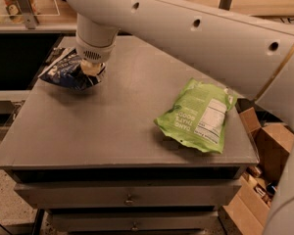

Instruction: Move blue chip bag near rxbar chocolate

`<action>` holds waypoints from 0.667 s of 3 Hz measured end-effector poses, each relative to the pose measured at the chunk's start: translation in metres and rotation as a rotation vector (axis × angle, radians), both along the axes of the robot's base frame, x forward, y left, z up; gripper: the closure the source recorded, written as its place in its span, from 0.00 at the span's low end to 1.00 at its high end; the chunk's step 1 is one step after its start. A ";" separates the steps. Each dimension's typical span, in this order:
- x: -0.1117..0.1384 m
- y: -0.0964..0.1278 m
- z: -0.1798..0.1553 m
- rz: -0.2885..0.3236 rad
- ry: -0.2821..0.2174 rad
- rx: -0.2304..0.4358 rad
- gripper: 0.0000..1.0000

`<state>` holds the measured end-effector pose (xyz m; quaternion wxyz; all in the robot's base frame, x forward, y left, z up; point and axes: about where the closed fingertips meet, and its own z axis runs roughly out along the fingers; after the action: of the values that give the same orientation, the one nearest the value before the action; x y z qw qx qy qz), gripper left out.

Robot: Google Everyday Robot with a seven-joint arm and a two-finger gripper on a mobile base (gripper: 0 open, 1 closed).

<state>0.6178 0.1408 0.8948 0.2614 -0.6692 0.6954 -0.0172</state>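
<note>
Looks like the gripper (91, 68) is clamped on the blue chip bag (62, 72) right under it, well left of the green bag (198, 114).

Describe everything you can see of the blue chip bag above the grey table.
The blue chip bag is a dark navy, glossy foil packet with white lettering, wrinkled and crumpled. It is held just above the table near the far left corner as pictured, close to the edge. The gripper grips its right end, has lifted it, and hides that part. Nothing else visibly touches it.
</note>
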 end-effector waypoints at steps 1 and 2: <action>0.023 -0.015 0.012 -0.082 -0.069 -0.039 1.00; 0.048 -0.031 0.016 -0.120 -0.110 -0.044 1.00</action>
<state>0.6661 0.1096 0.9112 0.2830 -0.6299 0.7183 -0.0850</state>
